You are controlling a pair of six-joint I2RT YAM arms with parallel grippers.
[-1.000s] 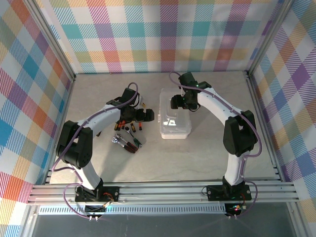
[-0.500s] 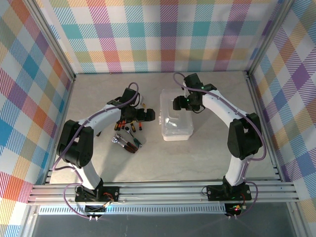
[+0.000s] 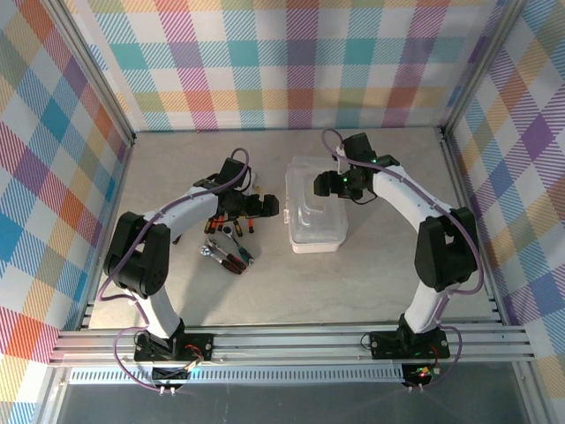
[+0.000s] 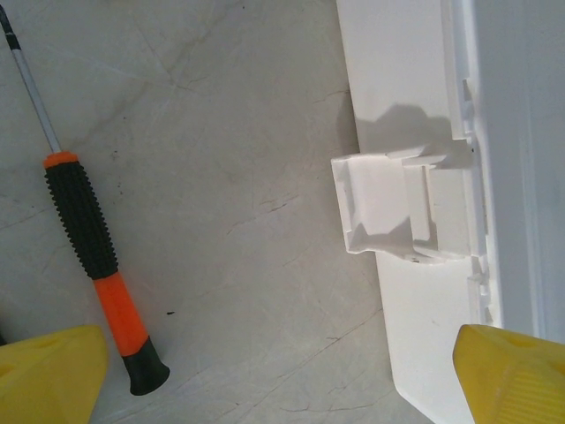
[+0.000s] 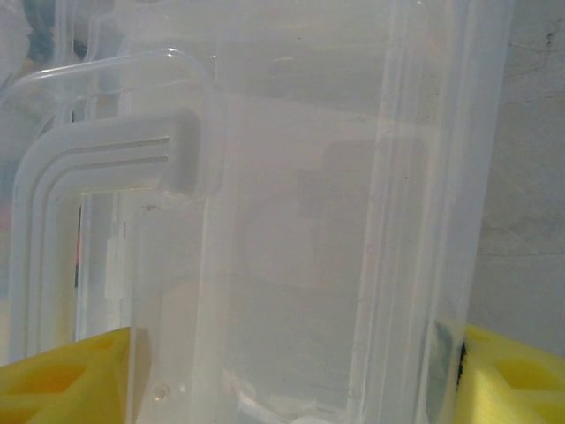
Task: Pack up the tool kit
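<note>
The tool kit's translucent whitish case (image 3: pixel 313 225) lies mid-table with its lid (image 5: pixel 291 221) on top, the lid's handle (image 5: pixel 106 168) showing. My right gripper (image 3: pixel 335 184) is at the case's far right edge; a raised part of the lid sits between its yellow fingers (image 5: pixel 516 375), which close on it. My left gripper (image 3: pixel 267 208) stands open beside the case's left wall (image 4: pixel 397 106), near the hanging latch (image 4: pixel 388 208), with bare table between its fingertips (image 4: pixel 48 375). An orange-and-black screwdriver (image 4: pixel 84 230) lies left of it. Loose tools (image 3: pixel 228 240) lie further left.
A chrome ratchet (image 3: pixel 210 251) and pliers (image 3: pixel 238 258) lie at the near side of the tool heap. Checked walls and metal rails enclose the table (image 3: pixel 380 283); the widest open floor is in front of the case and to its right.
My right gripper has moved right, from over the case's middle to its right edge, and the lid has shifted with it. The left arm and the loose tools have stayed put.
</note>
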